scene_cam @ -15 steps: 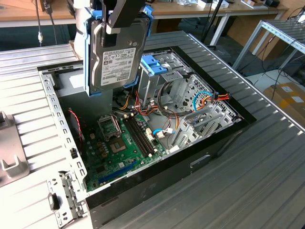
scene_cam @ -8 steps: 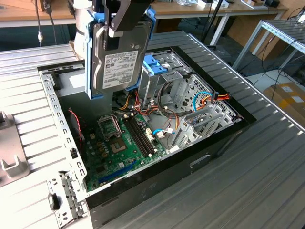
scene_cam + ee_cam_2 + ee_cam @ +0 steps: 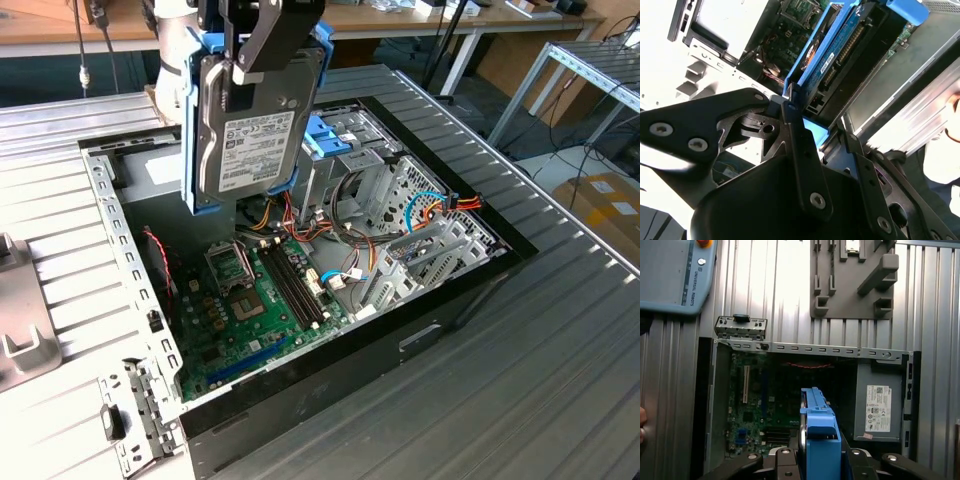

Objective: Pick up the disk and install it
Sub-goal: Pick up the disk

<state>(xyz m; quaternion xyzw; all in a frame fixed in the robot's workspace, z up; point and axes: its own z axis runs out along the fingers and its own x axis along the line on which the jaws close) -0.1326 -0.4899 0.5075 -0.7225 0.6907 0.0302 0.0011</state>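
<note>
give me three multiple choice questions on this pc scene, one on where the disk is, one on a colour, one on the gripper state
1. Where is the disk?
A. flat on the table
B. seated in the drive cage
C. in the air above the open computer case

2. What colour are the disk's side rails?
A. blue
B. red
C. yellow

3. How is the gripper?
A. open beside the disk
B. shut on the disk
C. open and empty

Answers: C, the exterior view shows it upright over the case. A, blue plastic frames the disk in both wrist views. B, it clamps the disk's top edge and carries it.
</note>
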